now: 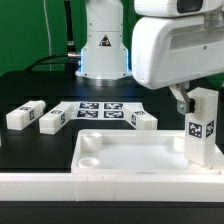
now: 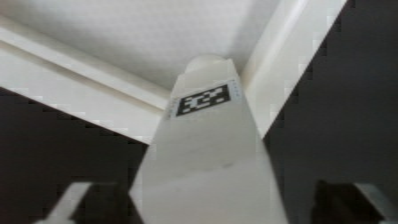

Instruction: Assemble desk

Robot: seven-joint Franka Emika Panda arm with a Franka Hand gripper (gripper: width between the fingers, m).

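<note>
Your gripper (image 1: 197, 101) has its jaws spread, one finger (image 2: 75, 204) on each side of an upright white leg (image 1: 202, 128). In the wrist view a dark gap shows between each finger and the leg (image 2: 210, 160), so nothing is pinched. The leg runs straight out from between the fingertips, and a black-and-white tag (image 2: 205, 100) faces the wrist camera partway along it.

From the exterior view, the leg stands directly under the gripper housing with its foot at a corner of the desk panel (image 1: 125, 158). You cannot tell whether it sits in the corner socket. The panel lies flat below the gripper, and most of it stretches away to one side. The loose legs (image 1: 52, 119) lie well apart from the gripper, beyond the panel, beside the marker board (image 1: 100, 109) on the black table (image 1: 40, 85).
</note>
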